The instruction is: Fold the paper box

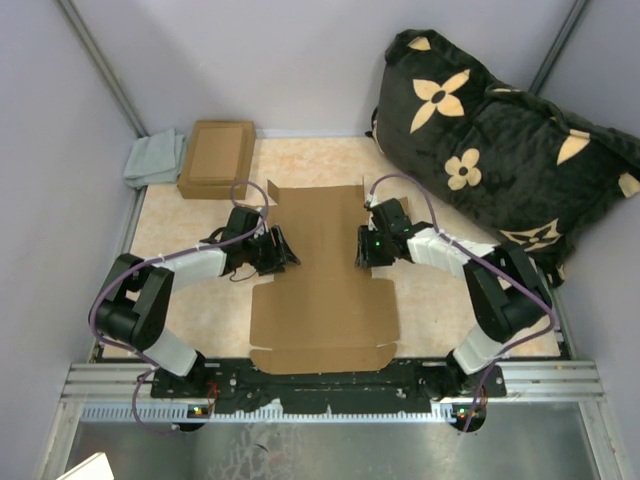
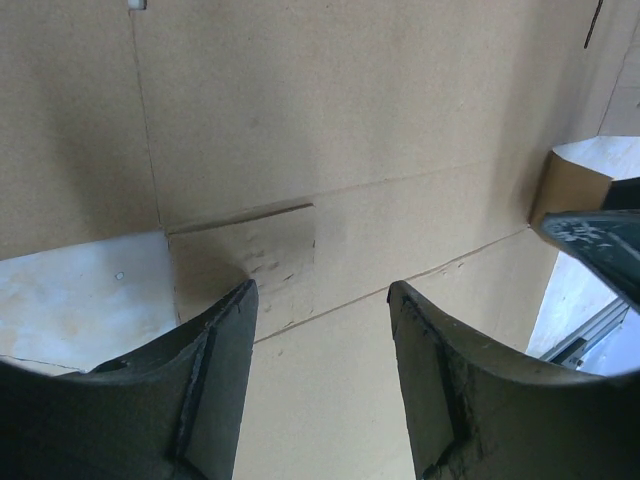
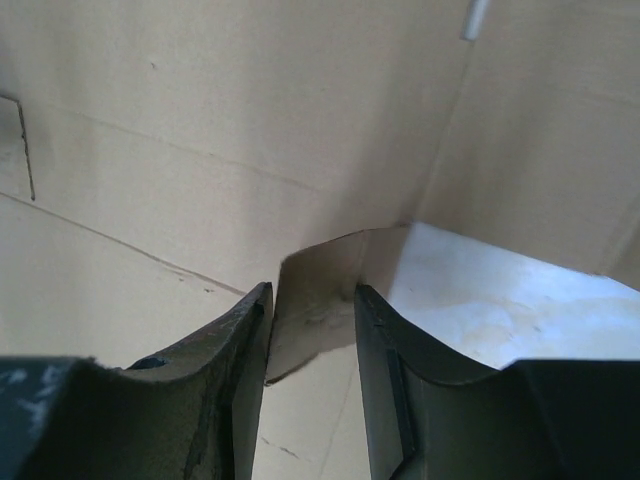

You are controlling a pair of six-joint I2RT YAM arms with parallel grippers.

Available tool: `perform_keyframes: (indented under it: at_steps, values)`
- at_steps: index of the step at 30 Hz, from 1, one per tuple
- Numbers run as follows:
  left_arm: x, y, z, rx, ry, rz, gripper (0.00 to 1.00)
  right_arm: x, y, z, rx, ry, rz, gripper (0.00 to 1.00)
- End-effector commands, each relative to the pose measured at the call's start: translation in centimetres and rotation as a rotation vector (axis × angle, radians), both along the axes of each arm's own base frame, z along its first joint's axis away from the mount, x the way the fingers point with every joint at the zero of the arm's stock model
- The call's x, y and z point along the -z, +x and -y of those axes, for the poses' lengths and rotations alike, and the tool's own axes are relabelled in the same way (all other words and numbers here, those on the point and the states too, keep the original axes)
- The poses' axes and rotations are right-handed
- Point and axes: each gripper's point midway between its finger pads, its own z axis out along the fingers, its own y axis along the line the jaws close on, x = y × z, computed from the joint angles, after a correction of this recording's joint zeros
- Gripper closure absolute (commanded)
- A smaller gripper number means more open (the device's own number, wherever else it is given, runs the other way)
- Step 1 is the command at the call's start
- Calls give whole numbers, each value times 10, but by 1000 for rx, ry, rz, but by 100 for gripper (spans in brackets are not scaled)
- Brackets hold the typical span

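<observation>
Paper box point(image 1: 320, 300) lies flat on the surface point(image 1: 180, 225), between the arms. Left hand point(image 1: 288, 252) spread over left tab point(image 2: 245, 250). Right hand point(image 1: 362, 248) spread, straddling raised right tab point(image 3: 320, 275). Step: side tabs, probably. Next: lift both tabs upright along their creases.

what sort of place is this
Probably a robot lab cell: left arm and right arm bolted to a metal rail, grey partition walls around a small table, the paper box lying unfolded.

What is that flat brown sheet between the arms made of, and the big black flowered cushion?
The paper box looks like plain matte tan cardboard: unprinted, with pressed creases and cut flaps. The cushion seems to be soft, velvety fabric, going by its sagging folds and fuzzy sheen.
</observation>
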Motion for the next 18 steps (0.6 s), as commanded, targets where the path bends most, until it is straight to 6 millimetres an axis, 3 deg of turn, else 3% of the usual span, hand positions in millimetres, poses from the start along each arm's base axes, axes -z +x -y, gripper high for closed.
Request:
perform_keyframes:
  at_steps: [1,6,9,13,18]
  values:
    - [10,-4,-2,-4,19,-16,38,9,5,-27,-65,22,0,62]
    - [12,-5,-3,-6,23,-23,38,34,0,-31,-69,-15,-55,61]
    - [12,-6,-4,-6,27,-25,38,33,2,-28,-57,-35,-49,56]
    - [2,0,-6,-13,51,-12,37,9,15,-21,-35,-73,17,47]
    - [-26,13,-4,-18,49,45,37,-34,29,-23,-35,-54,118,40]
